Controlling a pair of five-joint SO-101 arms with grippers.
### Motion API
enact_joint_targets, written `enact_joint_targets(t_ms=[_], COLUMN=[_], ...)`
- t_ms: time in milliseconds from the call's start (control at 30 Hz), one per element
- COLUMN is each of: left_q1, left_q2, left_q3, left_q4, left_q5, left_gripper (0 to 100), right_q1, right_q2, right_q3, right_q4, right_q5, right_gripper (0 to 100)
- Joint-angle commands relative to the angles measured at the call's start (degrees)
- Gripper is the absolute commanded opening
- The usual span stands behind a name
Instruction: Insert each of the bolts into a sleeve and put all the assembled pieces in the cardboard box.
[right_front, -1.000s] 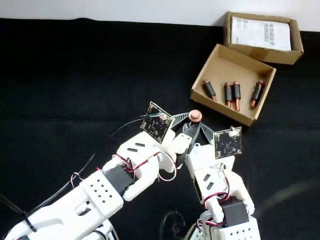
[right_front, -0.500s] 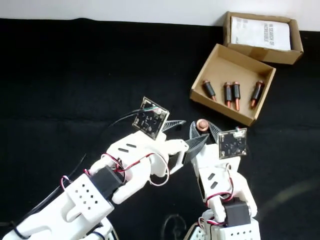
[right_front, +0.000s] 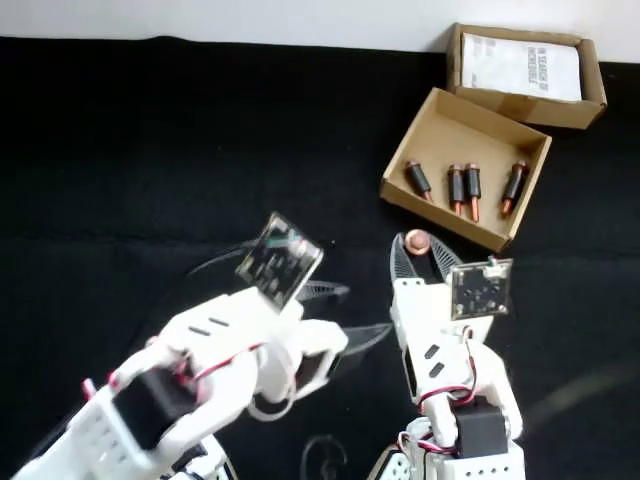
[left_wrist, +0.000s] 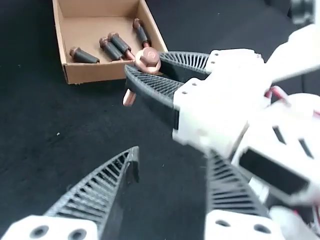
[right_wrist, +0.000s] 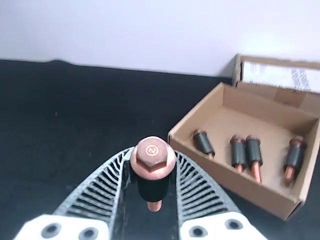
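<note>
- Right gripper (right_front: 418, 252): fingers clamped on one bolt (right_wrist: 153, 159), one finger on each side just under the head.
- Bolt sits roughly upright in the grip, with a copper hex flange head on top. A black sleeve (right_wrist: 152, 189) is round the shank and the copper tip pokes out below it.
- In the left wrist view the same piece leans a bit, and its tip hangs below the fingers.
- Position: the held piece is outside the cardboard box (right_front: 470, 125), just off the long wall that faces the arms. It is near the left end of that wall.
- Cardboard box is open-topped, with four assembled pieces (right_front: 457, 187) lying flat on its floor.
- Those four lie side by side, roughly parallel, copper tips toward the arm-side wall. The middle two are close together and the outer two sit apart from them.
- Left gripper (right_front: 366, 310): fingers spread wide apart.
- It is farther from the cardboard box than the right gripper. In its own wrist view the right gripper sits between it and the box.
- Second box (right_front: 530, 108) sits right against the cardboard box's far side and looks to be touching it. A printed sheet (right_front: 522, 65) lies inside it.
- Both boxes rest on the black cloth (right_front: 150, 150), which runs out past the cardboard box on every side.
</note>
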Motion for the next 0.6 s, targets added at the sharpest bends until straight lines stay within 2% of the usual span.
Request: enact_joint_targets(t_ms=[0, 33, 100, 267, 467, 567], left_q1=[0.31, 0.31, -1.1, -11.91, -27.21, -32.04], left_q2=[-7.08, -8.4, -11.12, -15.16, -18.24, -19.12], left_q3=[-2.24, -2.24, -0.75, 5.93, 16.92, 21.93], left_q4=[2.81, 3.16, 3.08, 2.2, -6.95, -11.16], left_q5=[-2.99, -4.84, -7.47, -8.79, -8.79, -8.79], left_gripper=[4, 0, 2, 2, 2, 2], right_q1=[2.77, 3.56, 4.97, 7.87, 9.36, 9.36], right_q2=[4.18, 6.2, 11.47, 27.82, 45.49, 53.05], right_q3=[-7.87, -9.89, -15.08, -30.2, -45.85, -52.18], right_q4=[-0.13, -0.13, -0.13, -0.04, 1.27, 3.74], right_q5=[0.09, -0.26, -2.99, -7.56, -8.35, -8.35], right_gripper=[0.8, 0.8, 0.8, 0.8, 0.8, 0.8])
